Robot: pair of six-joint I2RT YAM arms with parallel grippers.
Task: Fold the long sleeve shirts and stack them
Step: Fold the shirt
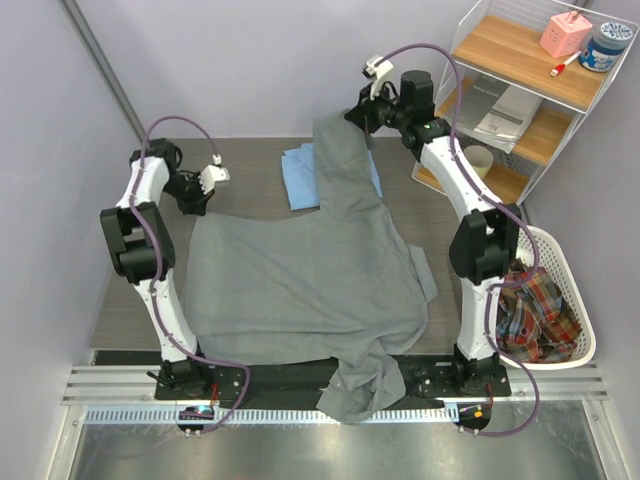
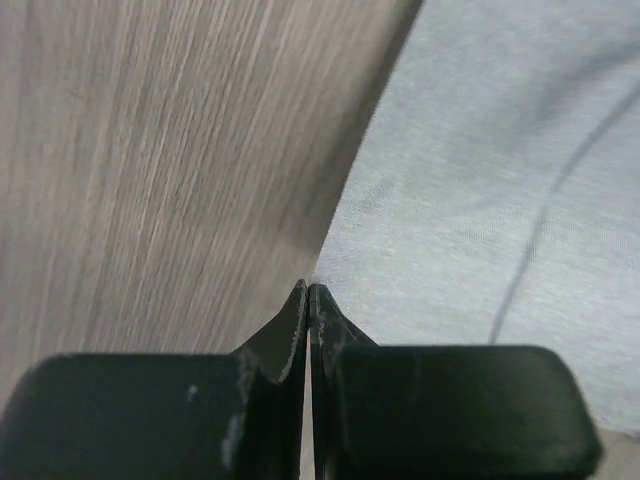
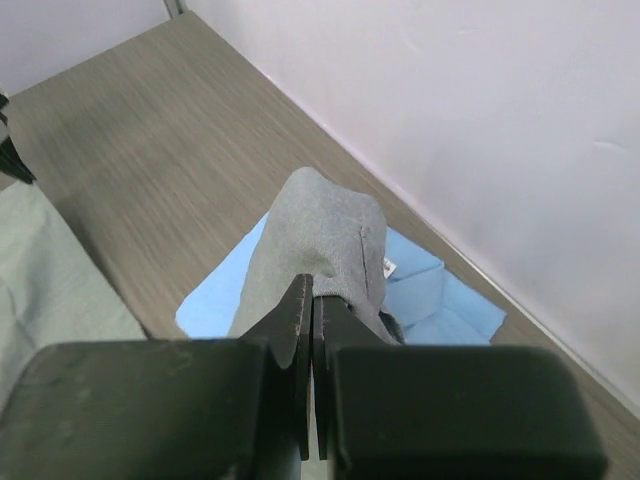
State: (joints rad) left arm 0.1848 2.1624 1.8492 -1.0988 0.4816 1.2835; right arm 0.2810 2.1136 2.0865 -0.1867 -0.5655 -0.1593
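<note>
1. The grey shirt (image 1: 300, 280) lay spread across mid-frame on the table (image 1: 250, 160). One end hung over the near edge at btm centre, and another part was drawn up twd upper centre.
2. The blue shirt (image 1: 297, 178) sat folded at upper centre, partly under the raised grey cloth.
3. The R gripper (image 1: 372, 125) was at upper centre-right, fingers pinching a fold of the grey shirt and holding it up off the table above the blue one. Its wrist view showed cloth bunched over the tips.
4. The L gripper (image 1: 207, 183) was at upper left, by the grey shirt's upper-left corner. Its fingers were pressed together right at the cloth edge; couldn't tell if any cloth was nipped btwn them.
5. Handling, my guess: light, limp, no stiffness. Whatever isn't held sags & drags, and it prob. slides easily on that smooth top. Not fragile.
6. Where to grab, IMO: thin edges/corners (cuff, shoulder seam, hem), not the flat middle. Two well-apart pinches should keep a fold line straight. Collar & button strip are thicker, so a firmer bite there.
</note>
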